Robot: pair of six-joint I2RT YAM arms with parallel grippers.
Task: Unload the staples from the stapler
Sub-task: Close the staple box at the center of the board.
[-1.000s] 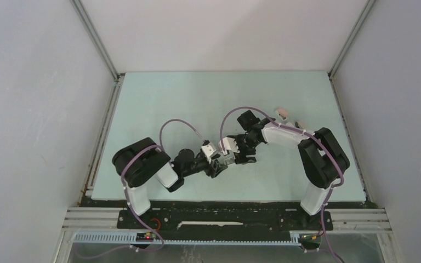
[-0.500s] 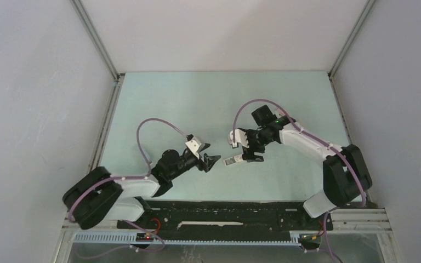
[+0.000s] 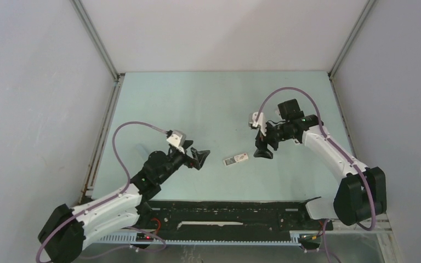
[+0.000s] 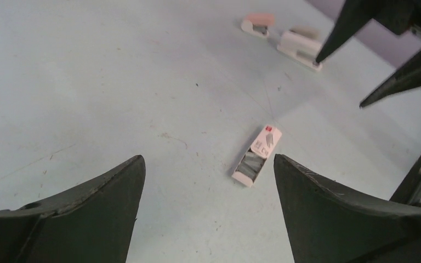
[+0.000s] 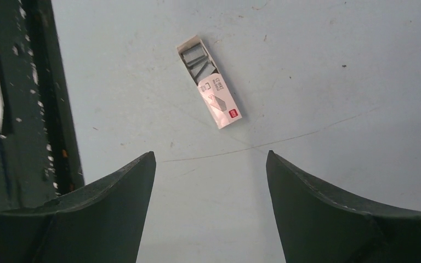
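Observation:
A small white-and-red box (image 3: 235, 159) lies flat on the table, its tray slid partly out. Dark grey staples (image 5: 198, 59) lie in the exposed tray, also visible in the left wrist view as staples (image 4: 250, 163). Two small staplers rest far off on the table: a pink stapler (image 4: 257, 24) and a whitish stapler (image 4: 300, 46). In the top view I cannot see them. My left gripper (image 3: 202, 158) (image 4: 208, 159) is open and empty, left of the box. My right gripper (image 3: 262, 148) (image 5: 210, 154) is open and empty, right of the box.
The pale green table (image 3: 197, 104) is walled by white panels on three sides. A dark metal rail (image 5: 38, 98) runs along the near edge. The right arm's fingers (image 4: 351, 27) hang above the table near the two staplers.
Both arms have drawn back from the middle, left arm to the left, right arm to the right. The box now lies alone between them. The left jaws have opened wider.

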